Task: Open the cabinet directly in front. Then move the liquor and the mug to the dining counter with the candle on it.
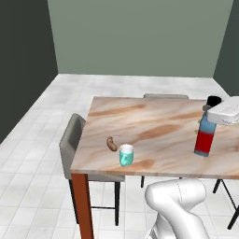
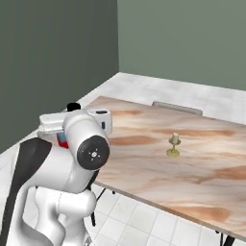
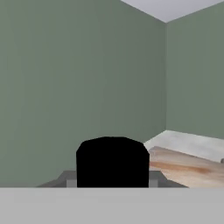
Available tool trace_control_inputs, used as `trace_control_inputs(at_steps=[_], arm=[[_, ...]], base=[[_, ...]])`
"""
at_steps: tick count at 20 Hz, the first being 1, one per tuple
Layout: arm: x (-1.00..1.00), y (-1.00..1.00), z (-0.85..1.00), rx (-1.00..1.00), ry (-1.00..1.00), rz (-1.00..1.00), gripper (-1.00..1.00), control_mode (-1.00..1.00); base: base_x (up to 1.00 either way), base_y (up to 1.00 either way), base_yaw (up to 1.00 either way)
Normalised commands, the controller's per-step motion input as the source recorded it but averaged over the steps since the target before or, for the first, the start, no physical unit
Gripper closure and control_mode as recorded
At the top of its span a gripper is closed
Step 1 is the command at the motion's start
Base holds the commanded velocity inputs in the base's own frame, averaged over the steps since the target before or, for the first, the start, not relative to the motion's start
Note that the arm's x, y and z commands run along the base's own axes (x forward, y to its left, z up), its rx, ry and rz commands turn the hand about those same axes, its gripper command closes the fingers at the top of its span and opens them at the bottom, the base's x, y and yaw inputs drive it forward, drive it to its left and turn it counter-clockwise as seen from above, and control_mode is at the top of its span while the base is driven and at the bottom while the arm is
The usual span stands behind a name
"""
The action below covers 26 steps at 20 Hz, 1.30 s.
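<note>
The liquor (image 1: 204, 138), a blue-over-red bottle with a black cap (image 1: 214, 100), is held upright in the air over the dining counter (image 1: 154, 126), its base clear of the marble top. My gripper (image 1: 210, 114) is shut on its blue upper body from the right. In the hand view the black cap (image 3: 112, 162) rises between my fingers. The teal mug (image 1: 126, 155) stands near the counter's front left edge, well to the left of the bottle. The candle (image 2: 174, 144), in its gold holder, stands mid-counter, and a sliver of the liquor (image 2: 61, 138) peeks out behind my arm. The cabinet is out of view.
A small brown lumpy item (image 1: 111, 144) lies just left of the mug. Grey chairs stand at the counter's left side (image 1: 71, 144) and far side (image 1: 165, 96). Green walls close the room behind. The floor is white tile.
</note>
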Motion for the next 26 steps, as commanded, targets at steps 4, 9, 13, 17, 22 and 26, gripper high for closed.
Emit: trace_control_inputs(at_steps=[4,9,13,17,22,26], arm=[[0.41,0.00,-0.39,0.00,-0.06,0.10,1.00,-1.00],[0.36,0.00,-0.30,0.00,-0.13,0.10,1.00,-1.00],[0.27,-0.01,-0.23,0.00,-0.21,0.08,1.00,-1.00],[0.01,-0.17,-0.11,-0.02,-0.27,0.05,1.00,-1.00],[0.00,-0.34,-0.03,-0.12,-0.19,0.00,1.00,-1.00],[0.00,-0.06,0.00,-0.21,-0.06,0.00,1.00,-1.00]], base=[[0.00,0.00,0.00],[0.00,0.00,0.00],[0.00,0.00,0.00],[0.00,0.00,0.00],[0.00,0.00,0.00],[0.00,0.00,0.00]])
